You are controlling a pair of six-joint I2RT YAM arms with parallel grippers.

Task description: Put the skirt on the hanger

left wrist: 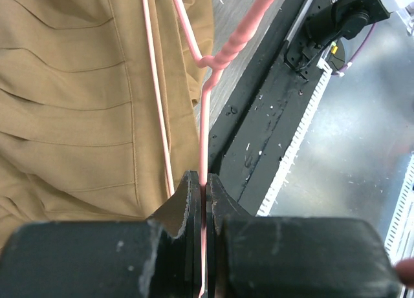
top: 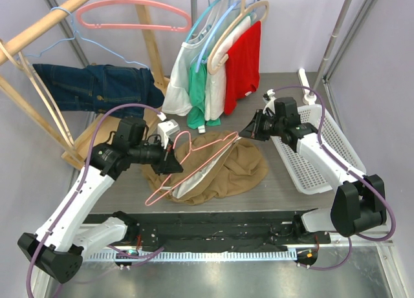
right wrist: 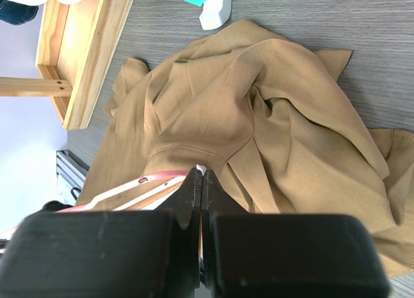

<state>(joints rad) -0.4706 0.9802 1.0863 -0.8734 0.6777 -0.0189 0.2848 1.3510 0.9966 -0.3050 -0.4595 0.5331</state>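
Clearly L pincer point(left wrist: 202, 180) clamps hanger point(left wrist: 234, 44) wire; R pincer point(right wrist: 200, 175) shut, contents hidden over skirt point(right wrist: 259, 117).

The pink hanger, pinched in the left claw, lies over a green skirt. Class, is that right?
Only the colour is wrong: the skirt is tan, not green, as the top external view shows. The left claw does pinch the pink hanger lying over it.
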